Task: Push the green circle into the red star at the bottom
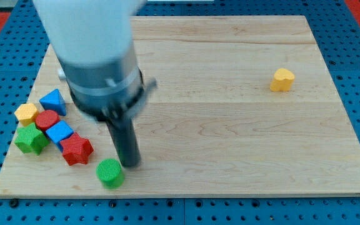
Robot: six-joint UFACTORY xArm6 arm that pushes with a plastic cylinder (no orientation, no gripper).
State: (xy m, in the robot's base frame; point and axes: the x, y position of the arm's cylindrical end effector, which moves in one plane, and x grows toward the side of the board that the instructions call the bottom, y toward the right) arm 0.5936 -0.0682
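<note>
The green circle [110, 172] lies near the board's bottom edge at the view's lower left. The red star [76, 149] sits just up and left of it, a small gap apart. My tip [130, 164] stands on the board just right of and slightly above the green circle, close to it; I cannot tell whether they touch. The arm's grey and white body hangs above, hiding part of the board at the upper left.
A cluster lies left of the red star: a blue cube [59, 132], a red circle [47, 119], a green star [30, 139], a yellow hexagon [26, 113], a blue triangle [54, 100]. A yellow heart [282, 79] sits far right. The wooden board [230, 156] ends just below the circle.
</note>
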